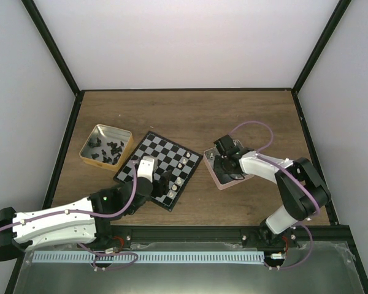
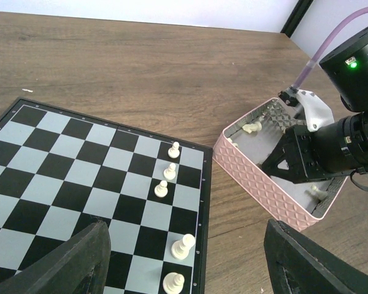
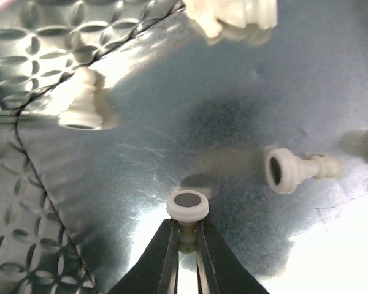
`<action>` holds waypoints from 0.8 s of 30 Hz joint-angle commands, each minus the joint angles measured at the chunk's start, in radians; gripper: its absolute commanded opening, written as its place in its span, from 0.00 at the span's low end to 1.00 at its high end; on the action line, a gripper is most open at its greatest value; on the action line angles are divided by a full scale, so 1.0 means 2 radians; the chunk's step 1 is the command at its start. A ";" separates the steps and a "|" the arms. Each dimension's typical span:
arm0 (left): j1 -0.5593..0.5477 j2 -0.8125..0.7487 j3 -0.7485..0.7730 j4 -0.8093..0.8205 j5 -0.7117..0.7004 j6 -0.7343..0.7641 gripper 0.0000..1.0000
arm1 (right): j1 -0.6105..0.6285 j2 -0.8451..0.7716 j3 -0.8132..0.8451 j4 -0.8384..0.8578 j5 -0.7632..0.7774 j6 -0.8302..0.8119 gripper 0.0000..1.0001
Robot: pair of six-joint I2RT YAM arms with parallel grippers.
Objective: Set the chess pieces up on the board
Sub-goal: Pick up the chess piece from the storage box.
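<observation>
The chessboard (image 1: 148, 160) lies at the middle left of the table and also shows in the left wrist view (image 2: 80, 177). Several cream-white pieces (image 2: 170, 171) stand along its right edge, two larger ones (image 2: 184, 245) nearest. My left gripper (image 1: 161, 182) hovers open and empty over the board's near right corner, its jaws wide apart (image 2: 187, 229). My right gripper (image 1: 226, 160) reaches down into the pink tray (image 1: 219, 182). It is shut (image 3: 186, 236) on the stem of a cream-white piece (image 3: 187, 207) just above the shiny tray floor.
More cream-white pieces lie loose in the tray: one on its side (image 3: 294, 170), one at the left (image 3: 83, 104), one at the top (image 3: 233, 15). A gold tin (image 1: 89, 142) with black pieces (image 1: 107, 150) stands left of the board. The tray's pink wall (image 2: 264, 177) lies close to the board's right edge.
</observation>
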 commanded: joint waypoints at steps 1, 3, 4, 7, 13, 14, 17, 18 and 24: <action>0.002 0.000 -0.001 0.013 -0.010 0.005 0.71 | -0.001 -0.011 0.000 0.009 0.039 0.015 0.06; 0.002 0.001 -0.001 0.015 -0.010 0.006 0.71 | -0.001 -0.018 -0.002 0.014 0.044 0.018 0.05; 0.002 0.002 0.000 0.015 -0.010 0.006 0.71 | -0.001 -0.023 -0.005 0.019 0.045 0.017 0.05; 0.002 0.003 0.000 0.017 -0.009 0.006 0.71 | -0.001 -0.042 -0.012 0.032 0.047 0.020 0.04; 0.002 0.007 -0.002 0.023 -0.005 0.003 0.71 | -0.001 -0.098 -0.036 0.083 0.007 0.003 0.05; 0.002 0.009 -0.002 0.026 -0.005 0.002 0.71 | -0.001 -0.108 -0.041 0.097 -0.010 -0.006 0.04; 0.008 0.016 0.000 0.036 0.002 -0.004 0.71 | -0.001 -0.139 -0.056 0.132 -0.059 -0.031 0.05; 0.012 0.020 0.002 0.039 0.007 -0.007 0.71 | -0.001 -0.149 -0.060 0.141 -0.075 -0.039 0.04; 0.063 0.049 0.010 0.065 0.070 -0.030 0.71 | 0.005 -0.198 -0.084 0.224 -0.223 -0.078 0.04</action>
